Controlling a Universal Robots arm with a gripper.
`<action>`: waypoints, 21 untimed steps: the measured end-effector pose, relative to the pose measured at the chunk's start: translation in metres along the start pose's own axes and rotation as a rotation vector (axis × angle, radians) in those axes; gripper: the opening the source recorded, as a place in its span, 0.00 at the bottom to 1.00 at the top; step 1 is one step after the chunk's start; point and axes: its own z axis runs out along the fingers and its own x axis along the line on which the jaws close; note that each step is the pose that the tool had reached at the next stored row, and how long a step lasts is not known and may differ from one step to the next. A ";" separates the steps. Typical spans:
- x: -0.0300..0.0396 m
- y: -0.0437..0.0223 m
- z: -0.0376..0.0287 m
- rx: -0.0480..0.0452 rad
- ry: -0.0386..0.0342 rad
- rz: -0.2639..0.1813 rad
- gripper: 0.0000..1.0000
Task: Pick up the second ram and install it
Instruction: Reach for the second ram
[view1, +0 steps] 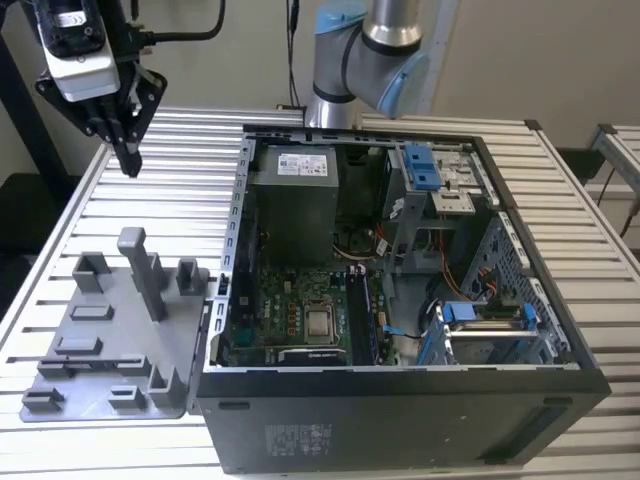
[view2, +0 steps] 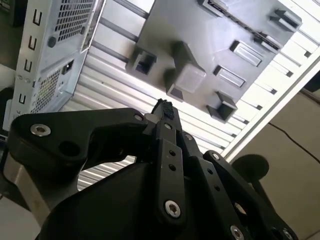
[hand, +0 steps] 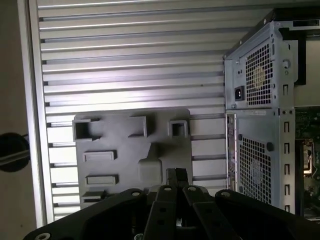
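Observation:
My gripper (view1: 131, 160) hangs at the exterior view's upper left, above the slatted table and behind the grey fixture plate (view1: 85, 345). Its black fingers point down, pressed together with nothing between them. Both wrist views show the shut fingertips (view2: 163, 106) (hand: 176, 173) over the fixture plate (view2: 210, 40) (hand: 125, 150), whose long holder has a thin ram stick in it. The second ram is that stick. The open computer case (view1: 400, 385) lies on the exterior view's right, with its green motherboard (view1: 285, 300) and long black slots (view1: 362, 315) exposed.
A tall grey post (view1: 148, 270) rises from the fixture plate next to the case's wall. Inside the case are a power supply (view1: 295, 210), blue-clipped drive bays (view1: 425, 170) and loose cables. The arm's base (view1: 370, 60) stands behind the case. The table's edge (hand: 32, 125) runs nearby.

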 end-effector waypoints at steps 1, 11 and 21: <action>0.0030 -0.0003 0.0001 0.0003 0.0039 0.000 0.11; 0.0360 -0.0032 0.0030 0.0027 0.0375 0.001 0.11; 0.0631 -0.0053 0.0062 0.0028 0.0377 -0.002 0.11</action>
